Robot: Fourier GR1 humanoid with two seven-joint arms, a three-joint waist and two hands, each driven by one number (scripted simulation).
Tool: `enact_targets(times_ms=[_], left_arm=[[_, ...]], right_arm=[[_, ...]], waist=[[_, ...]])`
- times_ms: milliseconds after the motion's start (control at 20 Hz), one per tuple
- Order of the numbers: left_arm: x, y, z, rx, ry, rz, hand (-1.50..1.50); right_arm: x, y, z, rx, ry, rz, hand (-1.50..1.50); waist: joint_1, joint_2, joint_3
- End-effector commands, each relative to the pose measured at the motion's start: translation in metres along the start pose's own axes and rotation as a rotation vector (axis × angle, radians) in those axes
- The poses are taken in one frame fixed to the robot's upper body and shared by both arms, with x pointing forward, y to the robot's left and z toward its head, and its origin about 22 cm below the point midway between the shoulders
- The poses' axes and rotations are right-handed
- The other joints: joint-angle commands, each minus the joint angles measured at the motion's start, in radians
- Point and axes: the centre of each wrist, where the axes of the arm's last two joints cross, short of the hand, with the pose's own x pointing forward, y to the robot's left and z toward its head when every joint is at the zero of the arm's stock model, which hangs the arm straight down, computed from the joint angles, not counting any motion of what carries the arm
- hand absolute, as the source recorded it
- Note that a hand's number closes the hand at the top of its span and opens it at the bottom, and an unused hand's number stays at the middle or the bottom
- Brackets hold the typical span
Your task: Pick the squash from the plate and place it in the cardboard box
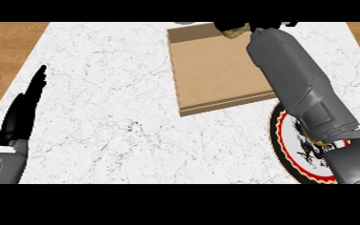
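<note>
The right hand [256, 27] had its fingers curled round the squash [234, 30] at the box's [215, 71] far edge, where letting go too soon risked it landing outside, while the left hand [25, 107] rested straight-fingered.

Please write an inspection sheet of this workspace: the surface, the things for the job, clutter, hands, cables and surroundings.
Surface: white marble counter top.
Job's things: open cardboard box at the middle far side; plate with a red and black rim near the right edge, partly hidden by the right forearm, no squash visible on it; squash, a yellowish piece showing at the box's far right corner, in the right hand.
Clutter: a sliver of a grey object behind the box.
Hands: left hand open, resting at the left edge, fingers straight; right hand over the box's far right corner, curled round the squash, mostly cut off.
Cables: nothing seen.
Surroundings: wooden floor beyond the counter's left and right edges.
</note>
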Motion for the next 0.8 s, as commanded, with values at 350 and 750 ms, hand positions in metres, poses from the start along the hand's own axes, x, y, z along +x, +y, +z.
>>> enact_targets(times_ms=[350,750], left_arm=[[0.002,-0.013,-0.004,-0.012,-0.025,0.005,0.0],[0.001,-0.008,-0.009,-0.003,-0.009,0.008,0.0]], right_arm=[[-0.014,0.022,0.004,0.014,0.063,-0.16,-1.5],[-0.028,0.002,-0.009,-0.203,-0.039,-0.318,-1.5]], waist=[[0.017,0.012,0.001],[0.001,0.008,0.001]])
